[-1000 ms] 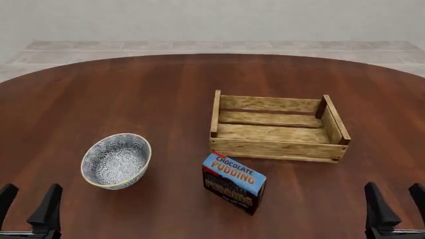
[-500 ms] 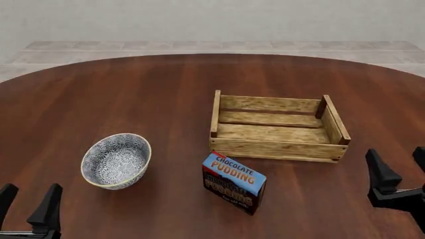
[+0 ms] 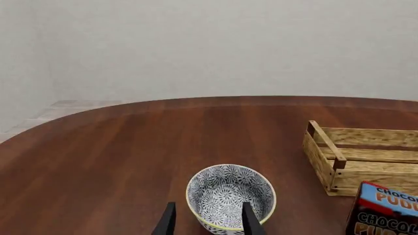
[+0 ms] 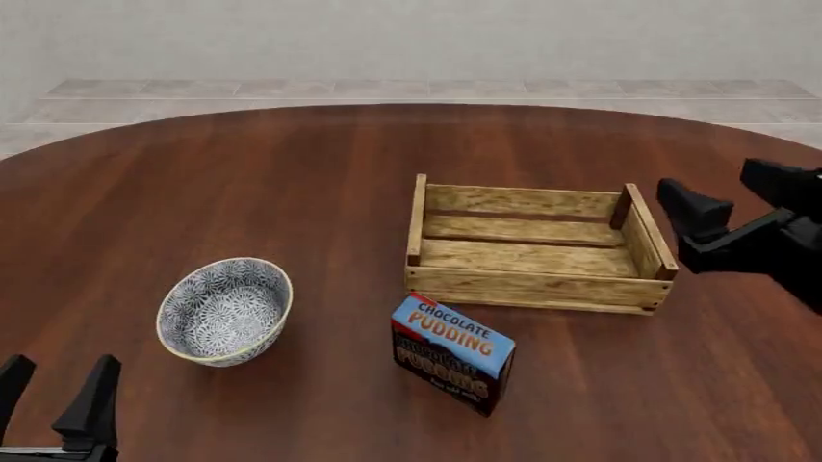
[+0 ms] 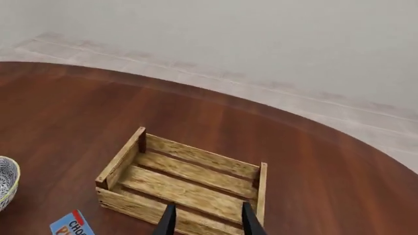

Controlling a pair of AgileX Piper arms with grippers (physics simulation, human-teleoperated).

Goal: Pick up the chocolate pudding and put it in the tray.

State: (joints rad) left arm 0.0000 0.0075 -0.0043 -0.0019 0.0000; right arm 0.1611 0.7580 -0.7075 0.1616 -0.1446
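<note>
The chocolate pudding carton (image 4: 452, 353), blue top with orange lettering, stands on the table just in front of the wooden tray (image 4: 533, 289). It shows partly in the left wrist view (image 3: 384, 211) and as a corner in the right wrist view (image 5: 72, 226). The tray is empty and also shows in the left wrist view (image 3: 326, 159) and the right wrist view (image 5: 183, 178). My right gripper (image 4: 734, 197) is open and empty, raised in the air to the right of the tray. My left gripper (image 4: 54, 385) is open and empty at the near left edge, apart from everything.
A blue-patterned white bowl (image 4: 226, 310) sits left of the carton, between it and my left gripper; it shows right ahead of the fingers in the left wrist view (image 3: 230, 195). The round brown table (image 4: 257, 183) ends at a curved far edge.
My right gripper has risen from the near right corner and moved forward, now beside the tray's right end. The left gripper, carton, bowl and tray have not moved.
</note>
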